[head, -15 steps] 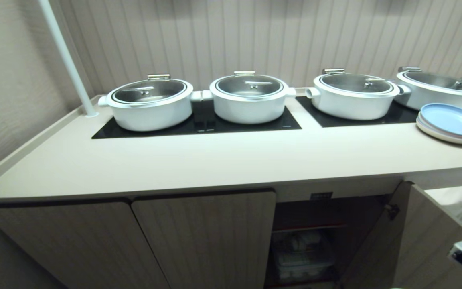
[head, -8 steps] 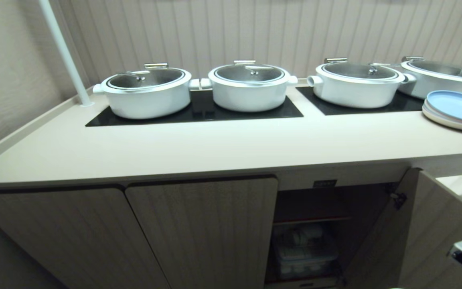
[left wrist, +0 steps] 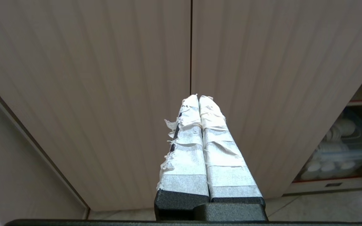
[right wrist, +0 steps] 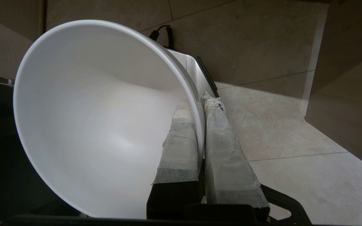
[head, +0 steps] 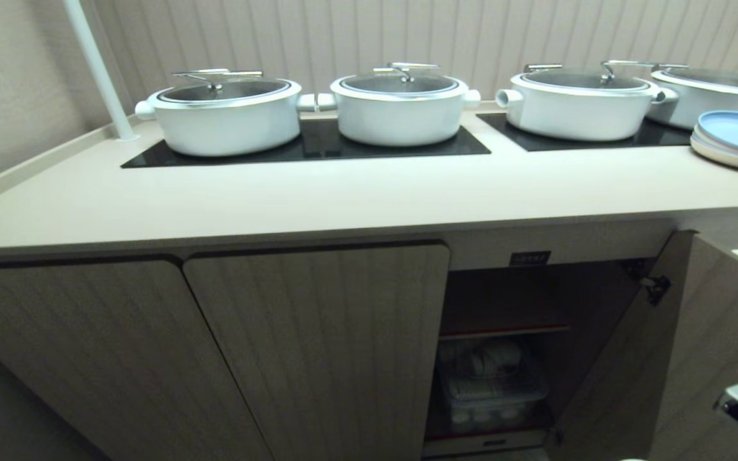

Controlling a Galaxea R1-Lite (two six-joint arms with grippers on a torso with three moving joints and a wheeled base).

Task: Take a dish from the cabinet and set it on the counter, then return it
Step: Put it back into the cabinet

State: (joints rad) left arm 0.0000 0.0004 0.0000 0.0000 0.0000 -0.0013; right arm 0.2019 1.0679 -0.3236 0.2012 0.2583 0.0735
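Four white lidded pots [head: 225,118] are sitting along the surface [head: 343,192] on two black cooktop panels [head: 318,147], the rightmost pot cut off by the frame edge, beside one stack of pastel plates [head: 737,137] also running out of frame. Below, two fluted doors [head: 318,346] of the cabinet [head: 87,358] are standing closed and a third door [head: 708,346] is hanging open at right, under one small black label [head: 529,258] whose characters are too small to read. Inside, beneath a red-edged shelf [head: 503,331], a clear bin [head: 491,390] of white crockery is sitting in shadow, its pieces too dim to count. The left gripper [left wrist: 199,98], facing the two closed doors, is keeping its taped fingers [left wrist: 185,150] pressed together on nothing. The right gripper [right wrist: 203,98], barely showing at the head view's lower right corner, is pinching the rim of the dish [right wrist: 99,125] between its fingers [right wrist: 225,150], one inside the bowl and one outside, low over the tiled floor [right wrist: 281,125] beside the open door.
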